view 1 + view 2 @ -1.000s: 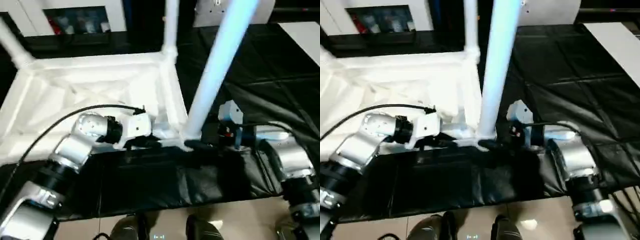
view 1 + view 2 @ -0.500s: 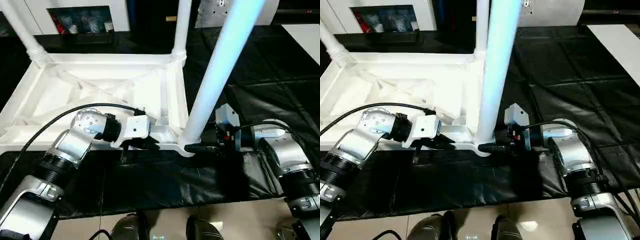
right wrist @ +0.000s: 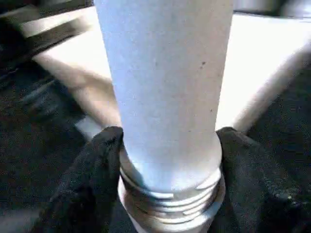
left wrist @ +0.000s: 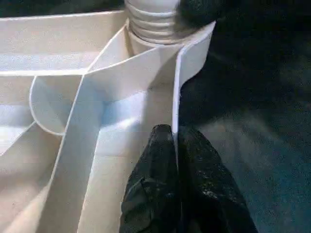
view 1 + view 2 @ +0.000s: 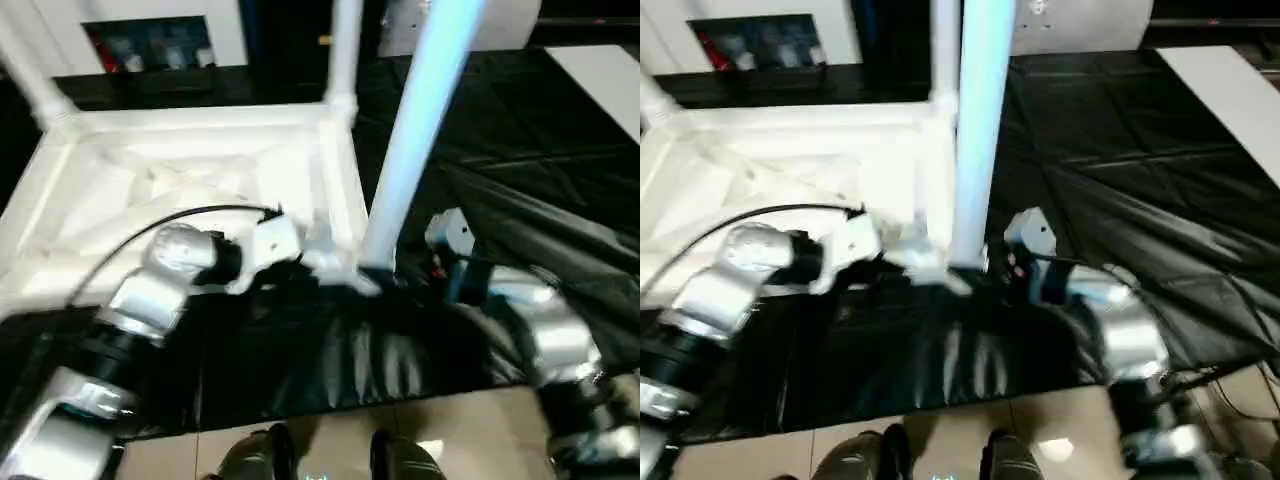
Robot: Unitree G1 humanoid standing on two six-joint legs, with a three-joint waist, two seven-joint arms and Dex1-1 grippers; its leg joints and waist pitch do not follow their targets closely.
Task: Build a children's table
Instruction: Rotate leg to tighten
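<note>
The children's table (image 5: 180,170) lies upside down on the black cover, ribbed underside up, with white legs standing from its corner sockets. The nearest leg (image 5: 410,130) rises from the near right corner. My right gripper (image 3: 170,138) is shut on that leg's threaded base, one black finger (image 3: 97,160) on each side of it and both touching. My left gripper (image 4: 176,141) is shut on the thin rim wall (image 4: 176,97) of the table top, just short of the same corner socket. In the left eye view my left gripper (image 5: 305,265) sits left of the leg and my right gripper (image 5: 390,280) right of it.
The black-covered work table (image 5: 540,150) stretches to the right, its cover wrinkled near the front edge (image 5: 380,360). Two more legs (image 5: 343,50) (image 5: 25,80) stand at the far corners. A white panel (image 5: 600,70) lies far right. Tan floor and the robot's feet (image 5: 260,455) show below.
My right gripper's fingers have closed in onto the base of the near leg. The black cover in front of the corner has bunched up. The camera has shifted.
</note>
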